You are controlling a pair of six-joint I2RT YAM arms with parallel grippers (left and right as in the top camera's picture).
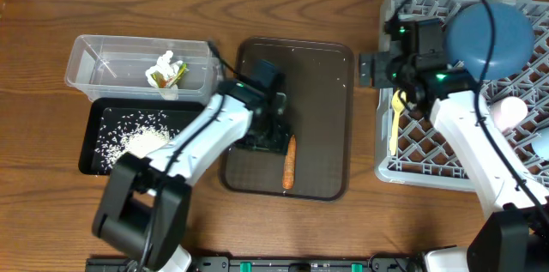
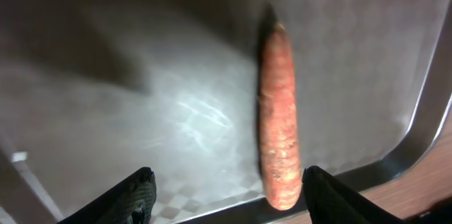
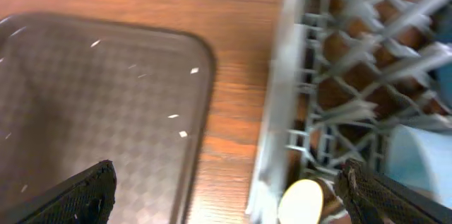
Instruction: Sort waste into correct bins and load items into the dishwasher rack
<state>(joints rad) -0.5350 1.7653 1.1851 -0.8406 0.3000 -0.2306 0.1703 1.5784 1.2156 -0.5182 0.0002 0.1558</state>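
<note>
The orange carrot (image 1: 289,162) lies on the dark brown serving tray (image 1: 322,92). My left gripper (image 1: 270,139) is open just above it. In the left wrist view the carrot (image 2: 277,111) lies between the open jaws (image 2: 229,199), close to the right finger. My right gripper (image 1: 373,69) is open and empty over the left edge of the grey rack (image 1: 429,165). The pale yellow spoon (image 1: 395,122) lies in the rack, and its end (image 3: 305,201) shows between the right jaws (image 3: 226,196). The dark blue bowl (image 1: 493,36) and pink cup (image 1: 510,111) sit in the rack. The white bowl is out of view.
The clear tub (image 1: 94,57) at the back left holds white tissues and the yellow-green wrapper (image 1: 167,73). The black tray (image 1: 94,130) in front of it holds white rice (image 1: 141,139). A few rice grains dot the serving tray (image 3: 92,111). A light-blue cup (image 1: 542,145) is at the right edge.
</note>
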